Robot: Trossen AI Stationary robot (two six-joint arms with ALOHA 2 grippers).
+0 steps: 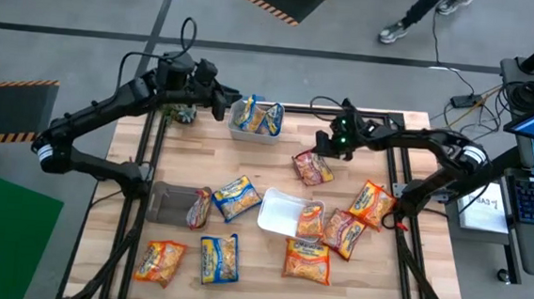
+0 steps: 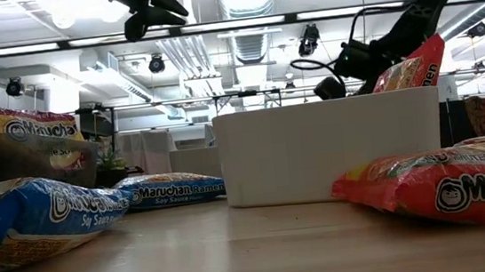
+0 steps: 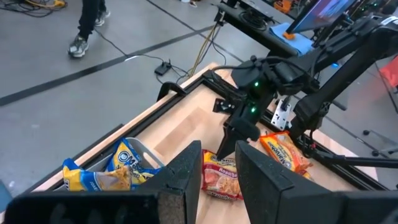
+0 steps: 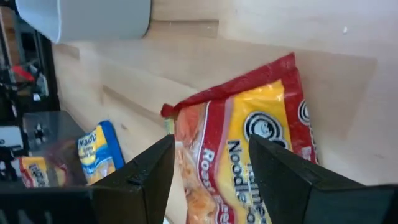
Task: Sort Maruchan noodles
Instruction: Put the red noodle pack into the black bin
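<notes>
right gripper [image 1: 322, 150] down over a red crinkly plastic maruchan noodle packet [image 1: 312, 168] near the far right part of the light wooden counter [image 1: 268, 272], fingers [image 4: 283, 180] set on both sides of the packet's end, partly closed around it; in the low view this packet [image 2: 410, 68] hidden behind the white rectangular plastic tray [image 2: 332, 159]. cannot tell for sure if gripped firmly already.

left gripper [image 1: 225, 98] hanging above the far edge, just beside a clear plastic bin [image 1: 254, 133] with blue-and-yellow noodle packets [image 1: 256, 117] inside; fingers [image 3: 186, 177] narrow with a small gap, nothing between them.

elsewhere on the counter: white tray [image 1: 280, 211] near the middle, with an orange packet [image 1: 310, 219] resting on its right rim. more orange packets [image 1: 371, 204] toward the right edge and one [image 1: 306, 260] near the front edge. blue-and-yellow packet [image 1: 236, 197] left of the white tray, another [image 1: 219, 258] at the front edge, an orange one [image 1: 160, 261] in the front left corner. dark tray [image 1: 172, 202] near the left edge, a reddish packet [image 1: 199, 207] leaning on its right side.

a person's legs and shoes [image 1: 400, 29] on the floor beyond the far edge.
</notes>
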